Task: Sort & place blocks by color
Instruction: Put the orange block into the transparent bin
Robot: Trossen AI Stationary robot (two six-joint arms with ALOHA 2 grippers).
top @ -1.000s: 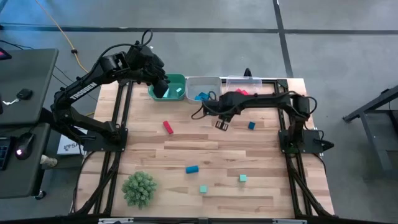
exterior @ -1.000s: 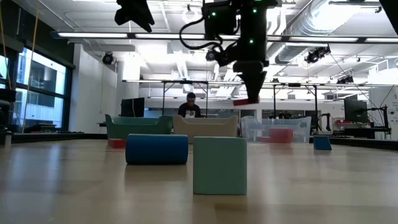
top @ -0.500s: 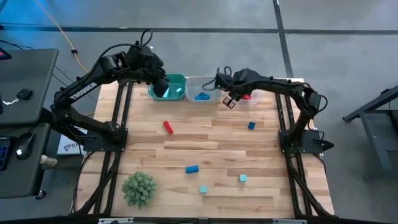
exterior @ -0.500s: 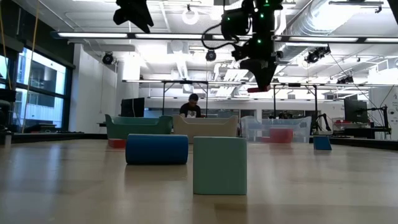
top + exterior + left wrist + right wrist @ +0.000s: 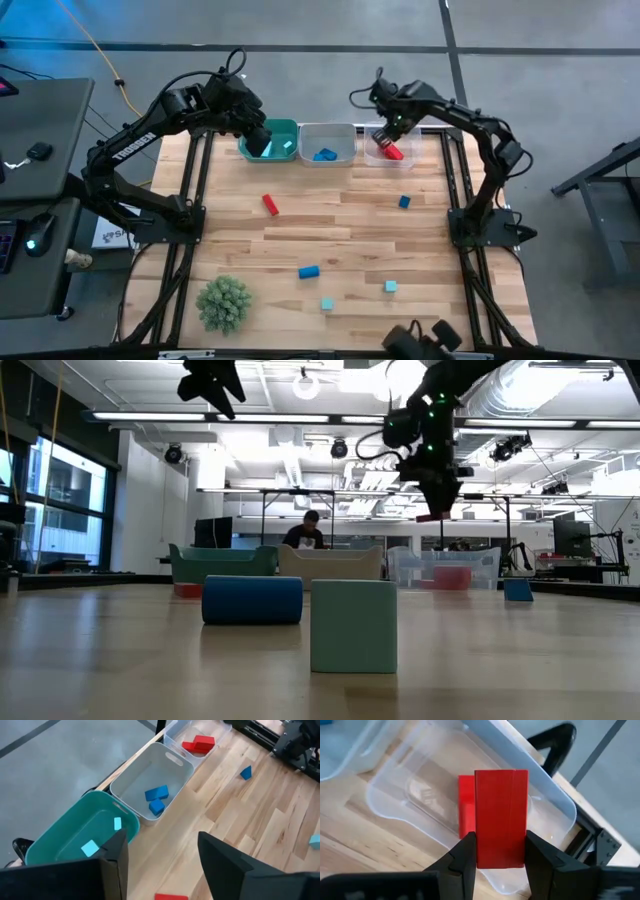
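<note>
- My right hand [image 5: 495,857] hangs above the clear bin [image 5: 391,146] at the back of the bench [image 5: 340,260], its two fingers pinching a red block [image 5: 501,825] by its sides.
- Under it, inside that clear bin, lies another red block [image 5: 465,805].
- My left hand [image 5: 162,857] is up over the teal bin [image 5: 278,128] at the back left, fingers spread with nothing between them.
- The teal bin holds two light teal blocks [image 5: 90,848].
- The grey middle bin [image 5: 327,142] holds two blue blocks [image 5: 157,793], touching each other.
- Loose on the bench: a red bar [image 5: 270,205] left of centre, a small blue wedge [image 5: 404,202] towards the right, a blue bar [image 5: 309,271] nearer the front, and two light teal cubes, one [image 5: 327,304] near the front middle and one [image 5: 390,287] to its right.
- From bench height, the light teal cube [image 5: 353,625] and the blue bar [image 5: 252,599] stand nearest; whether they touch I cannot tell from there, though from above they sit apart.
- A green spiky plant ball [image 5: 224,303] sits at the front left corner.
- A person [image 5: 309,532] is in the room beyond the bins.
</note>
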